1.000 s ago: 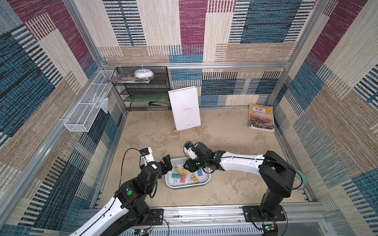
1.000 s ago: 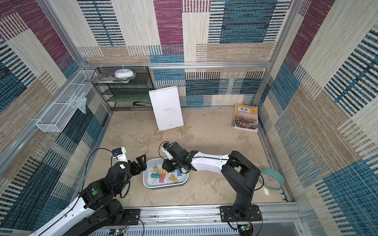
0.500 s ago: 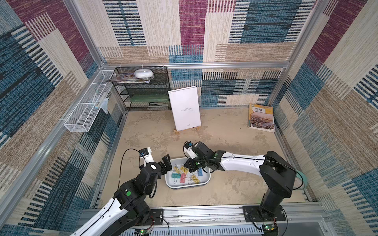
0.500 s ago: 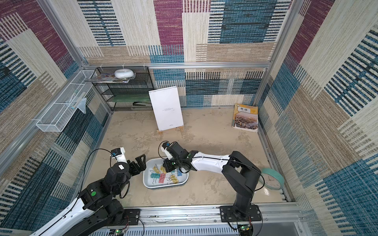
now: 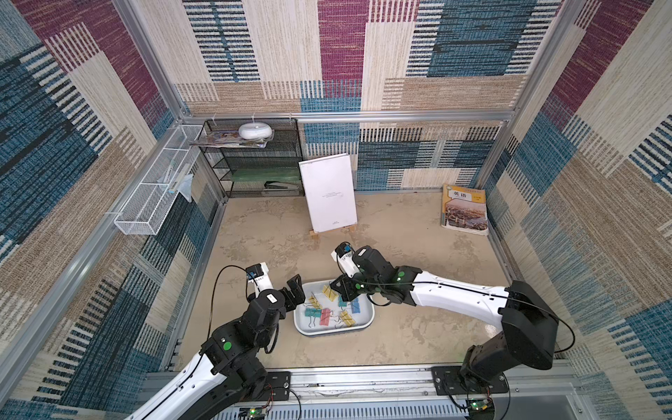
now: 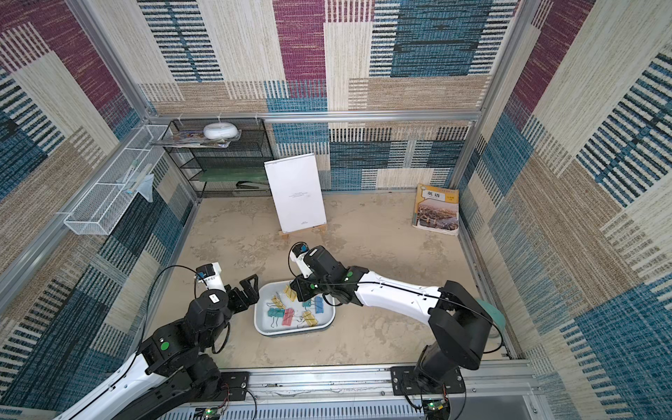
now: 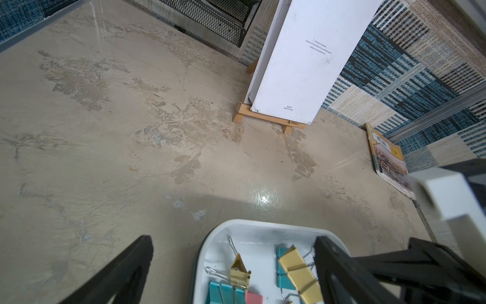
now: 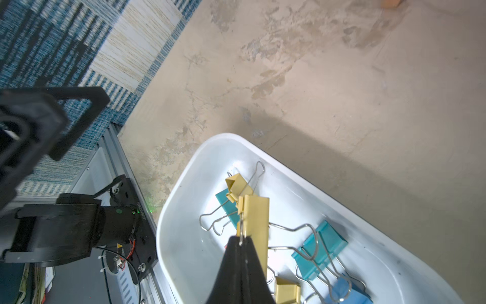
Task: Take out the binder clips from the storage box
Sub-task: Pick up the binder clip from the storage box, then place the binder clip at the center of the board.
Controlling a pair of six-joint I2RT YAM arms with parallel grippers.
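binder clips (image 5: 324, 317) lie in the storage box (image 5: 327, 331)

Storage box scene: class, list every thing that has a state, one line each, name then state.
storage box, holds clips.
yellow binder clip, hanging by its wire handle over the box.
other binder clips, lying loose in the box.
right gripper, shut on that handle.
left gripper, open, empty, at the box's edge.
white board, upright on its wooden stand.
textbook, closed.

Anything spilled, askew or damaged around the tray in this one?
Nothing stands out: the binder clips sit in the storage box, none on the table, and the right gripper is shut on a yellow clip there.
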